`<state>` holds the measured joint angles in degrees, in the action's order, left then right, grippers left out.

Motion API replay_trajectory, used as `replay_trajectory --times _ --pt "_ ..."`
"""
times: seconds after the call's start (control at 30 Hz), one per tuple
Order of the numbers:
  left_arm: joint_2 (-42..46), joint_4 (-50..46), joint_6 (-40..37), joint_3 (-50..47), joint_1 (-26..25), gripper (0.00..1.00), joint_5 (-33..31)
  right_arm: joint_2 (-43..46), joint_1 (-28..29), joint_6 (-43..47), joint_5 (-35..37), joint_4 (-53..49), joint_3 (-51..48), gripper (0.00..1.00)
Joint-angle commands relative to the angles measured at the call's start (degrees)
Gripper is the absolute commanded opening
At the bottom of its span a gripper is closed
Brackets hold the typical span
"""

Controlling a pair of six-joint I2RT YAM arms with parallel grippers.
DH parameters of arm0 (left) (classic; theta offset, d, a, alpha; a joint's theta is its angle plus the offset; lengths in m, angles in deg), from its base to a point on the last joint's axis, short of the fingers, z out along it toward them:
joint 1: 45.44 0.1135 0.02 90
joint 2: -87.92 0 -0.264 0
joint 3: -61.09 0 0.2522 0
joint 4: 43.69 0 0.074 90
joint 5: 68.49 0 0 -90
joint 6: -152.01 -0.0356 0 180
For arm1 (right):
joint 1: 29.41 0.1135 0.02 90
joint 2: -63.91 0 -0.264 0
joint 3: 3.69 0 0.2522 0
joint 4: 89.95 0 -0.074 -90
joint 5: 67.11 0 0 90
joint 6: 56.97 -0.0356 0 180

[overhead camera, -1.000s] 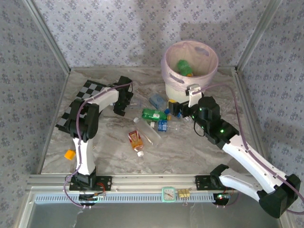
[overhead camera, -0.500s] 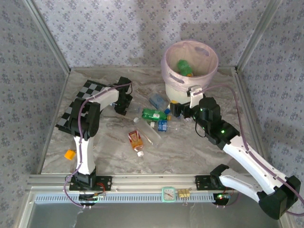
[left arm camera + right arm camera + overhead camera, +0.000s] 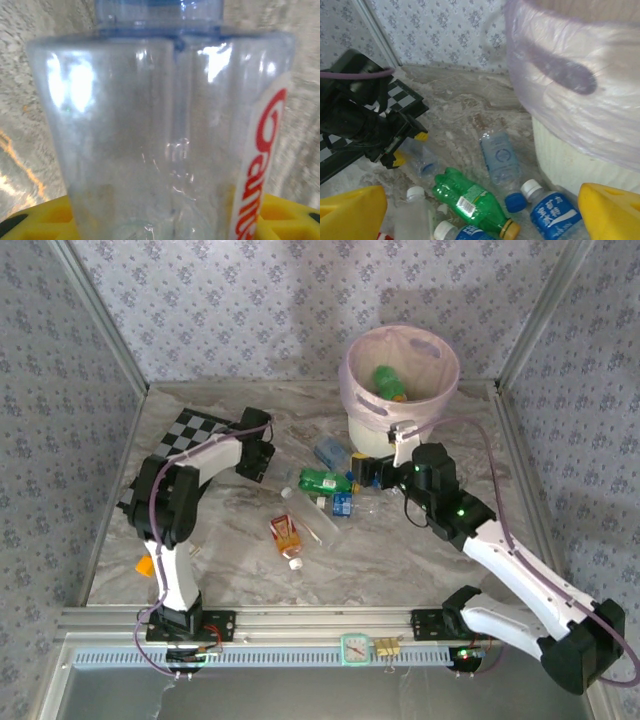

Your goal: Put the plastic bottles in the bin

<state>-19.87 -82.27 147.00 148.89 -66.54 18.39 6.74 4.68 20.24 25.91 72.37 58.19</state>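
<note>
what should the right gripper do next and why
Probably move the right gripper to the left one and close on the clear bottle held there: its fingers are spread open, holding nothing, and that bottle is in the left gripper, away from the bin.

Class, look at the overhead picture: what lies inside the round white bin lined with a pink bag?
A green plastic bottle rests inside the round white pink-lined bin. Whatever lies deeper, behind the near wall, is hidden.

Soft even light; glare on blurred bottle (image 3: 150, 125)
</note>
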Motion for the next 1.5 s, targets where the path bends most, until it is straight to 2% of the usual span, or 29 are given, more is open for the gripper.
replay_trajectory --times 0.0,0.17,0.27,0.57,0.93,1.03,1.27,1.47 --pt "8.01 7.54 -3.68 -4.18 -0.42 0.55 -2.59 -2.69 -0.2 -3.54 -3.82 4.01 -0.09 1.0" --pt "16.74 19.67 -10.24 -13.19 -2.0 0.55 -2.86 -8.11 0.32 -6.45 -9.01 8.22 0.55 1.0" --pt "20.3 23.32 -12.53 -16.67 -3.18 0.55 -2.87 -11.85 1.14 -7.87 -12.18 10.1 1.61 1.0" --pt "27.29 27.37 -14.48 -23.43 -5.79 0.53 0.23 -25.31 6.74 -8.43 -19.12 16.32 4.43 1.0" --pt "34.51 29.0 -12.61 -30.64 -7.26 0.53 5.26 -37.92 10.21 -10.03 -22.75 21.59 8.77 0.98" --pt "36.14 29.54 -12.3 -32.22 -7.52 0.53 6.09 -39.97 10.39 -10.22 -24.03 21.62 10.64 0.95" --pt "39.54 31.62 -11.59 -35.25 -7.81 0.54 6.32 -42.93 10.41 -11.43 -26.45 22.45 12.41 0.82" --pt "39.68 37.18 -8.08 -38.0 -7.79 0.53 8.14 -44.16 10.39 -13.12 -28.33 24.17 12.61 0.73"
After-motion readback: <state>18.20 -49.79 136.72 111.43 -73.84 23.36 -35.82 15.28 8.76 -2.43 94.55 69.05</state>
